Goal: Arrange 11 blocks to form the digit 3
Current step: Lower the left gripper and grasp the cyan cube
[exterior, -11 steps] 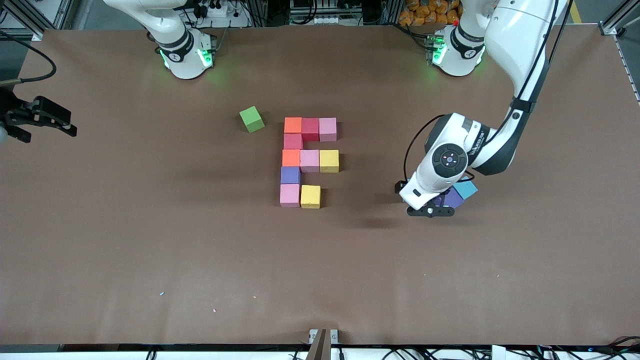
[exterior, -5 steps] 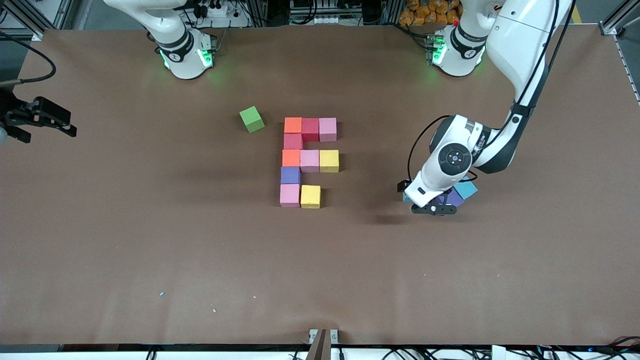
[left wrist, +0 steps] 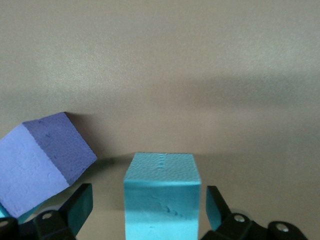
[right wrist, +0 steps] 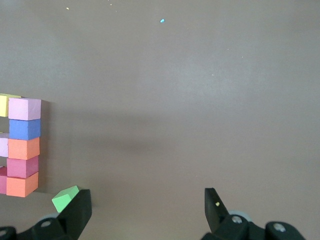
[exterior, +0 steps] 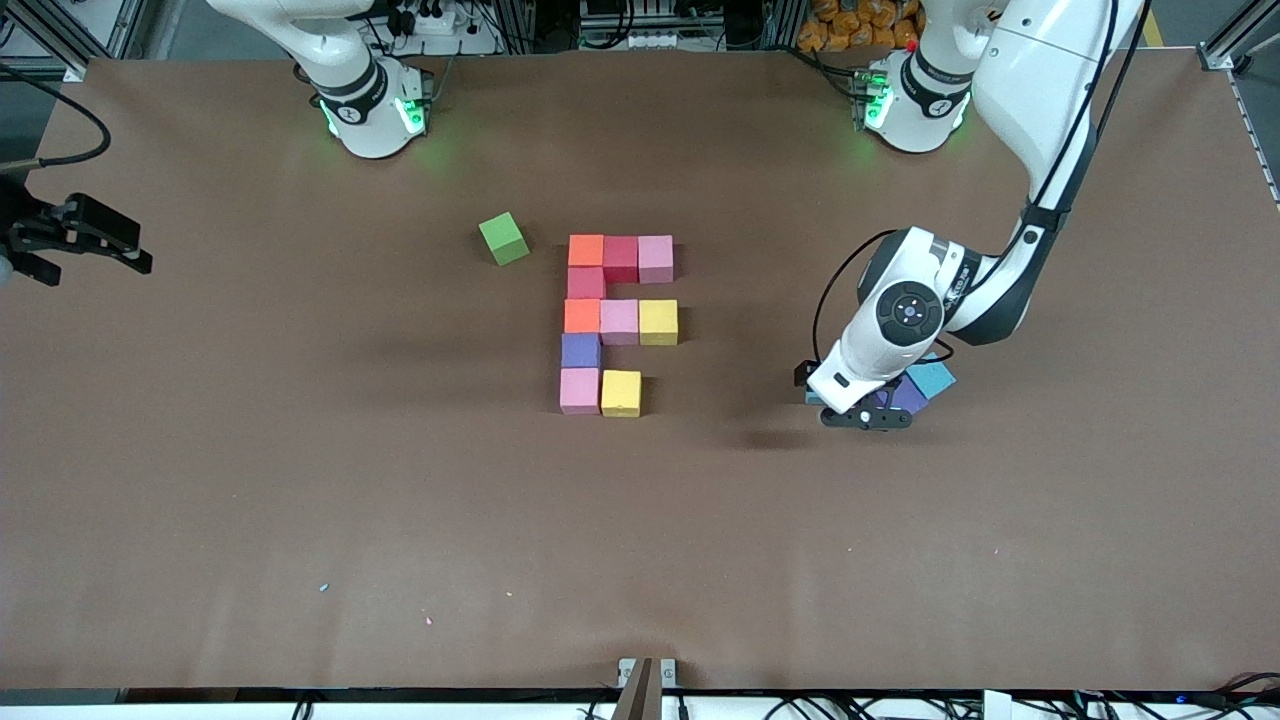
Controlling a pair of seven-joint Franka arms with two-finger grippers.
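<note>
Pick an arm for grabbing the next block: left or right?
Left. The left gripper is open and straddles a cyan block, beside a purple block. The right gripper waits open at the right arm's end of the table, away from every loose block.

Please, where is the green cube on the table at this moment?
In the front view, the green cube lies alone beside the orange block at the block figure's corner, toward the right arm's end of the table and apart from it.
</note>
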